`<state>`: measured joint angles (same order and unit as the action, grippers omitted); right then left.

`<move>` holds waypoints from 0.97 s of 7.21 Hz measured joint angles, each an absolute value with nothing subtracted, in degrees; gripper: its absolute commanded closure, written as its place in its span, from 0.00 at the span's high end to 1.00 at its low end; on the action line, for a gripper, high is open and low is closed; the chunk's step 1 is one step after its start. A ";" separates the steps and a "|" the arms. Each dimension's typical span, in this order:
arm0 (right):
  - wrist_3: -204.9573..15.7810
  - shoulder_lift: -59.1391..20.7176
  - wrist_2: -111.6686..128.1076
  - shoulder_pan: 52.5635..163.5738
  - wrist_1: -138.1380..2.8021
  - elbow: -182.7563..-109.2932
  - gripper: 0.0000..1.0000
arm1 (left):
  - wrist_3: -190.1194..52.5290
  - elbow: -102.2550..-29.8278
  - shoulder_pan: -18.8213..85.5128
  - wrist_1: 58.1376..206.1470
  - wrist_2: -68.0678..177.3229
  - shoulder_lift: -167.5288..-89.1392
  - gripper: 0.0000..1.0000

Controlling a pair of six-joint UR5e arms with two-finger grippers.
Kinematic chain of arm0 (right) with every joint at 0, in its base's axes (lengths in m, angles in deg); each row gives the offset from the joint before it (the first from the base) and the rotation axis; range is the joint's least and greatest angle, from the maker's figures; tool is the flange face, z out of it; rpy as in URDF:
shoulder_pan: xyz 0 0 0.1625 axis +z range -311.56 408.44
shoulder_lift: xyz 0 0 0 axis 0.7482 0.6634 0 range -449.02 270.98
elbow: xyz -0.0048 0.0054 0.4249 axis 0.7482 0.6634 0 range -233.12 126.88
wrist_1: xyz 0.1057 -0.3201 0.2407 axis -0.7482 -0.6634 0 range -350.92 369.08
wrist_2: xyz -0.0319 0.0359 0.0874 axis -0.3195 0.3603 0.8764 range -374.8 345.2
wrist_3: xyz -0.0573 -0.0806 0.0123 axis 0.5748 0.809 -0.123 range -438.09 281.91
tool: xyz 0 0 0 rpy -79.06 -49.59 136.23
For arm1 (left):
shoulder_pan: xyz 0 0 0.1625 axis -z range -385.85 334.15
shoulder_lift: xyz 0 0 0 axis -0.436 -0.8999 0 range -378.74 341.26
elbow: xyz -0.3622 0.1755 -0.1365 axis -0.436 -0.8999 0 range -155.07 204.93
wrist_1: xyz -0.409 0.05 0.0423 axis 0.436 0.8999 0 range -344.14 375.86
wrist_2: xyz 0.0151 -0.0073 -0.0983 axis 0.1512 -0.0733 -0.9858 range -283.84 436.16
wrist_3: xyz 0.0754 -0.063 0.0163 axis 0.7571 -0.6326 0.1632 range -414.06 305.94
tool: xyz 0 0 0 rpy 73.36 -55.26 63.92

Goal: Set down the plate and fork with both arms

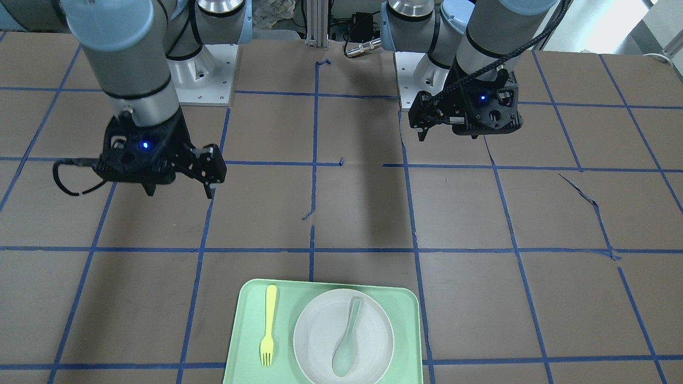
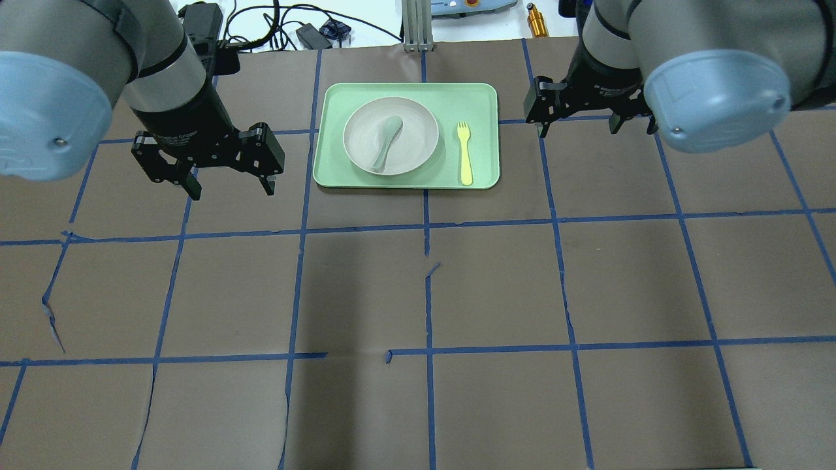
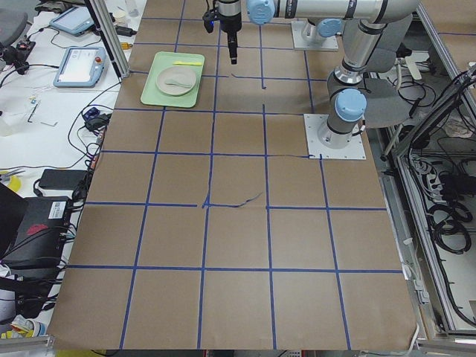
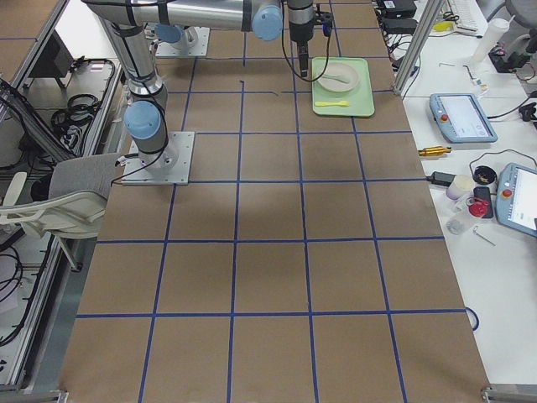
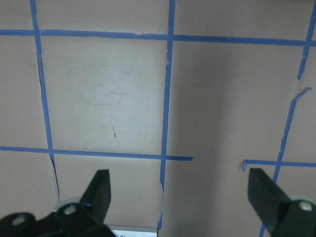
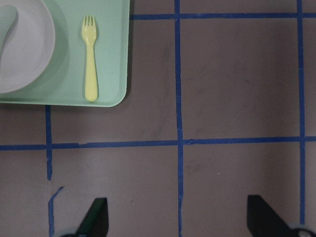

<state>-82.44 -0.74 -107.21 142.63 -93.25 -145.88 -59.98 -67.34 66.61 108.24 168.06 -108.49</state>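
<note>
The white plate (image 2: 415, 134) lies on a mint-green tray (image 2: 480, 104) at the table's far middle. The yellow fork (image 2: 464, 153) lies on the tray beside the plate, tines pointing away from the robot. Plate (image 1: 320, 330) and fork (image 1: 269, 325) also show in the front view, and the fork (image 6: 90, 59) in the right wrist view. My left gripper (image 2: 228, 189) hovers open and empty left of the tray; it also shows in its own wrist view (image 5: 180, 195). My right gripper (image 2: 578, 127) hovers open and empty right of the tray; its wrist view (image 6: 178, 219) shows it too.
A pale grey-green spoon (image 2: 385, 140) lies in the plate. The table is brown paper with a grid of blue tape (image 2: 428, 225). Cables and a gold cylinder (image 2: 537, 19) lie beyond the far edge.
</note>
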 measured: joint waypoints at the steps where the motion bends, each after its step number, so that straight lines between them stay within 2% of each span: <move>1: -82.03 0.71 -107.12 142.54 -89.85 -144.67 1.00 | -59.96 -67.12 66.61 108.24 167.99 -108.56 1.00; 4: -81.97 0.31 -106.79 142.77 -83.62 -140.67 1.00 | -60.47 -66.22 66.71 108.27 167.54 -109.01 1.00; 7: -81.93 -0.19 -106.82 142.91 -83.01 -140.28 1.00 | -59.37 -63.66 67.73 105.96 166.07 -110.26 1.00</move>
<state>-81.93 -0.19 -106.82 142.91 -83.01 -140.28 -59.37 -63.66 67.73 105.96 166.07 -110.26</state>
